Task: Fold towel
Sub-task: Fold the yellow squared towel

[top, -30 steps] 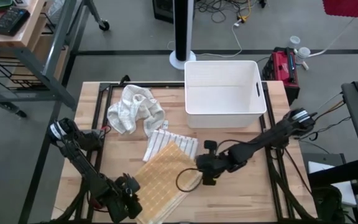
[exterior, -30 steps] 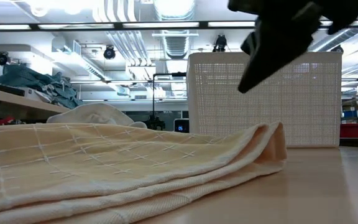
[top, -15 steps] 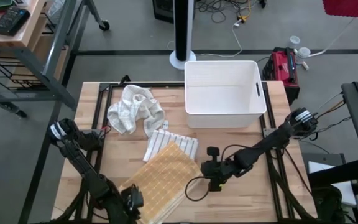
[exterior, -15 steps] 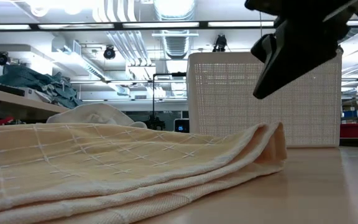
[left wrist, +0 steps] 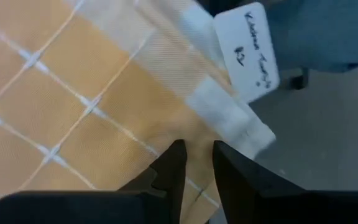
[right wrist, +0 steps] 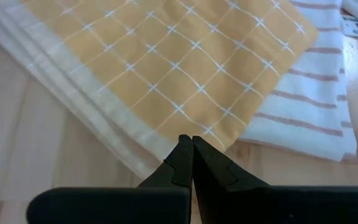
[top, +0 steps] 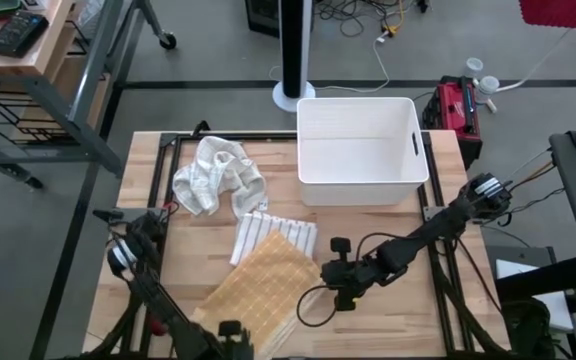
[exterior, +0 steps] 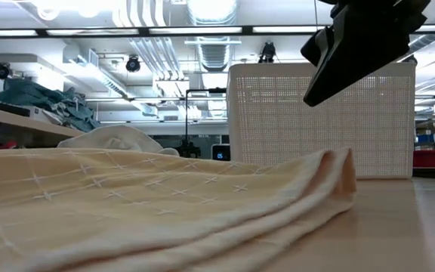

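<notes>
Reaching over a hemmed edge of the yellow checked towel (top: 263, 285) with the empty left gripper (top: 230, 330), at the very bottom of the high view, left of centre. Seen from the left wrist view with both dark fingers (left wrist: 171, 167) set close together and yellow cloth lying under them, beside a white label (left wrist: 250, 53) sewn at the hem. Lying folded in layers on the wooden table (top: 388, 225), lower centre of the high view, that towel; its upper corner overlapping a striped towel (top: 268, 228) just above it. Filling the lower half of the low view as stacked soft folds (exterior: 165, 211), folded end toward the right.

Hanging just right of the yellow towel in the high view, the right gripper (top: 330, 288), clenched on nothing, fingertips pressed together above the towel's pale border in the right wrist view (right wrist: 186, 144). Showing in the low view as a dark shape at upper right, clear of the cloth.

Resting upper left on the table, a crumpled white towel (top: 213, 172). Standing at upper centre, a white bin (top: 358, 150), apart from the towels.
</notes>
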Controlling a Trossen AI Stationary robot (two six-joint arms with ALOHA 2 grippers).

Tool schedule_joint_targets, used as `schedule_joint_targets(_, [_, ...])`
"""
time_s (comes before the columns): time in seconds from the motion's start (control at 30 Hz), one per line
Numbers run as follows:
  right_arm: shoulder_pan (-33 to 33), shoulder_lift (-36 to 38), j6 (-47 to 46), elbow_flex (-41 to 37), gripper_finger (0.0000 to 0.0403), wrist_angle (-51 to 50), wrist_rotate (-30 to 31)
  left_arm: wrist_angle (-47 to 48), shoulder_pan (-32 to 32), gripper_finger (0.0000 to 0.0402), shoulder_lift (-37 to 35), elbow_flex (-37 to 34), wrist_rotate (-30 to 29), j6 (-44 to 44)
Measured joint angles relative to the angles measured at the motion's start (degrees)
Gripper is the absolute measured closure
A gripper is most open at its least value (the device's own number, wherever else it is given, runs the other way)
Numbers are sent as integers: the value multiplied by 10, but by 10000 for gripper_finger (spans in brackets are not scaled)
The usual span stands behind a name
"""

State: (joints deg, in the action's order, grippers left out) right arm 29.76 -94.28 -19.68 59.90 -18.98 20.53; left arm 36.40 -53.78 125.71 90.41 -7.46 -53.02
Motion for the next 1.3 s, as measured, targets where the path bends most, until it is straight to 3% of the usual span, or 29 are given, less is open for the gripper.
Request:
schedule_joint_targets(0.23, [0, 0, 2, -1, 403, 2, -15, 97, -3, 291, 79, 133, -99, 2])
schedule_joint_targets(0.43, [9, -3, 34, -2, 403, 68, -59, 172, 14, 277, 88, 133, -235, -33])
schedule_joint_targets(0.57, [24, -20, 61, 1, 403, 126, -73, 192, 32, 287, 87, 119, -250, -81])
schedule_joint_targets(0.73, [32, -54, 106, 33, 403, 141, -70, 187, 35, 312, 85, 119, -242, -65])
schedule_joint_targets(0.97, [40, -141, 189, 110, 403, 133, -74, 171, 35, 389, 85, 116, -273, -67])
schedule_joint_targets(1.03, [45, -163, 215, 136, 398, 125, -75, 168, 37, 393, 85, 116, -276, -74])
schedule_joint_targets(1.3, [43, -203, 277, 211, 309, 91, -75, 164, 38, 398, 85, 114, -285, -103])
